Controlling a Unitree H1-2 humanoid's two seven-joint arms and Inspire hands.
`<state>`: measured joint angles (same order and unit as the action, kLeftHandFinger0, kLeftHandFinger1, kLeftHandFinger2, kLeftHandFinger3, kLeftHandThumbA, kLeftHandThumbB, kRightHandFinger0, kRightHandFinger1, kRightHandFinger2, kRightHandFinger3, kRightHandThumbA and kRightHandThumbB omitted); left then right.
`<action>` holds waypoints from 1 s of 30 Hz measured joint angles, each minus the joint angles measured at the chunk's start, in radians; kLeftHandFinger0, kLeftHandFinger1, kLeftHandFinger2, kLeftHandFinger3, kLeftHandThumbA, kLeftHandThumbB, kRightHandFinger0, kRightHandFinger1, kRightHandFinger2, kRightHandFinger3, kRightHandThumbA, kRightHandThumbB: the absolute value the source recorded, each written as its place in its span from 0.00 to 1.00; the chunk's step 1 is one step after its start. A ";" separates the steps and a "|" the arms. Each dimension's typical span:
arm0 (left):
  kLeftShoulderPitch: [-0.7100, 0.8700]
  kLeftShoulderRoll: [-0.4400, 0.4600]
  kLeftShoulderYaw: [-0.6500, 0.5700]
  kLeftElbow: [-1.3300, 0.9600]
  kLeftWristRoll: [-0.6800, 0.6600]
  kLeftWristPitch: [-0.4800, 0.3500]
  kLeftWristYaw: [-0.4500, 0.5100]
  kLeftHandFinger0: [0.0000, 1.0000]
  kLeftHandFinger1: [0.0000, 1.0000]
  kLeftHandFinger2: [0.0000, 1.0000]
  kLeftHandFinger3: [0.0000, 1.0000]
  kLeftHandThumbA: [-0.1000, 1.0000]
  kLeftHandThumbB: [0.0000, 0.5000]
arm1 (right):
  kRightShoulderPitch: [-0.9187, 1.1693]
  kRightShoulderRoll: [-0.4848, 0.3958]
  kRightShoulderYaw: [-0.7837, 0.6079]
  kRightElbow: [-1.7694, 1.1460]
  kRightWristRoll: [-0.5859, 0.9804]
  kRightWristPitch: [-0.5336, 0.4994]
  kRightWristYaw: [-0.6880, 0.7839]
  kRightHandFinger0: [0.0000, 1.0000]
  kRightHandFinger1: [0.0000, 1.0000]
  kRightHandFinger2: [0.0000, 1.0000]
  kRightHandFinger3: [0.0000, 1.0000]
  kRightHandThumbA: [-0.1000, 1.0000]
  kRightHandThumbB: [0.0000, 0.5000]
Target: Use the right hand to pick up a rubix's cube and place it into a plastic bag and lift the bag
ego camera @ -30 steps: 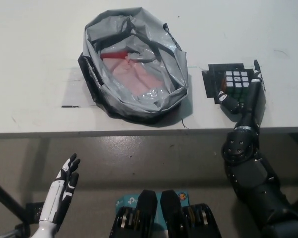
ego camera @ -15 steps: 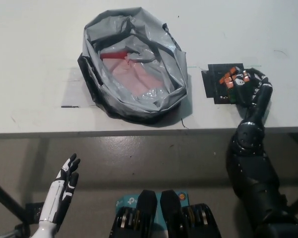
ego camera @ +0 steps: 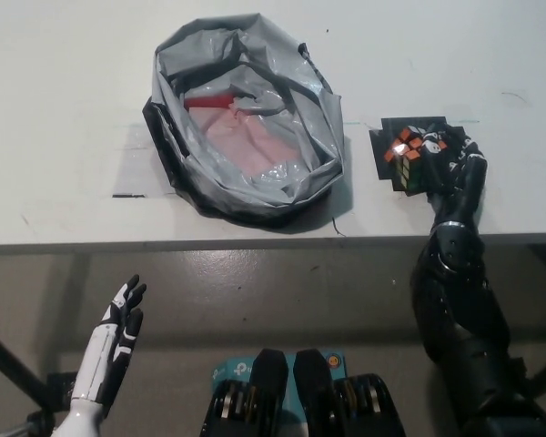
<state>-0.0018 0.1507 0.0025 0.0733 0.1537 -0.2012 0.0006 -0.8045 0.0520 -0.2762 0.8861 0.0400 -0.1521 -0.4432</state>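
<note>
Nearest to me, at the lower left of the frame, my white left hand (ego camera: 116,339) hangs below the table edge, resting, fingers straight and slightly spread, holding nothing. It is well apart from everything on the table.

At the lower right my black right arm (ego camera: 462,319) rises from the bottom corner and crosses the front edge of the white table (ego camera: 64,82). At its end, at the right of the frame just above the table edge, my right hand (ego camera: 450,159) is wrapped around the one rubix's cube (ego camera: 411,150). My fingers are closed on it from the right and from below, and the cube sits tilted, one corner turned toward the upper left, with orange, white and dark tiles showing. It is over one black pad (ego camera: 391,150) that lies flat on the table. I cannot tell whether the cube is still touching that pad or is just clear of it.

Left of the cube, well apart from it, stands the one plastic bag (ego camera: 255,64), grey and crumpled with a dark underside, its mouth wide open toward the camera. It fills the upper middle of the frame. Inside I see pale pink lining or film (ego camera: 246,141) and one red strip (ego camera: 209,102) near the far left of the opening.

A short dark mark (ego camera: 129,195) lies on the table left of the bag, near the front edge.
</note>
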 measured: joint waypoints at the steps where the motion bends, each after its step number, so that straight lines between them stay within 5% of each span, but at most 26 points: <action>1: -0.001 0.000 0.000 0.001 0.000 -0.002 0.000 1.00 1.00 1.00 1.00 1.00 0.46 | 0.000 -0.001 0.000 0.001 0.003 -0.002 0.006 0.00 0.28 0.74 0.73 0.00 0.35; 5: -0.001 0.000 0.001 0.002 0.000 -0.007 0.000 1.00 1.00 1.00 1.00 1.00 0.43 | -0.002 -0.001 -0.011 0.002 0.026 -0.007 0.021 0.00 0.30 0.79 0.76 0.00 0.32; 10: -0.001 0.000 0.001 0.002 0.001 -0.007 0.000 1.00 1.00 1.00 1.00 1.00 0.40 | -0.005 0.007 -0.055 -0.022 0.093 0.000 0.051 0.00 0.23 0.70 0.90 0.00 0.27; 14: -0.001 0.000 0.001 0.002 0.001 -0.007 0.000 1.00 1.00 1.00 1.00 1.00 0.42 | -0.005 0.022 -0.105 -0.072 0.178 0.026 0.091 0.00 0.24 0.86 0.95 0.00 0.17; 18: 0.000 -0.001 0.001 0.002 0.001 -0.007 0.000 1.00 1.00 1.00 1.00 1.00 0.41 | -0.005 0.036 -0.135 -0.136 0.246 0.063 0.119 0.00 0.26 0.86 1.00 0.00 0.21; 26: 0.001 -0.001 0.001 0.002 0.001 -0.007 0.000 1.00 1.00 1.00 1.00 1.00 0.39 | -0.047 0.075 -0.174 -0.328 0.411 0.200 0.144 0.00 0.25 0.81 0.94 0.00 0.27; 30: 0.002 -0.003 0.001 0.002 0.002 -0.007 0.000 1.00 1.00 1.00 1.00 1.00 0.38 | -0.092 0.092 -0.173 -0.393 0.458 0.248 0.144 0.00 0.25 0.87 1.00 0.00 0.22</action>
<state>0.0005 0.1479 0.0035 0.0755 0.1553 -0.2079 0.0008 -0.8968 0.1444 -0.4488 0.4934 0.4977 0.0959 -0.2992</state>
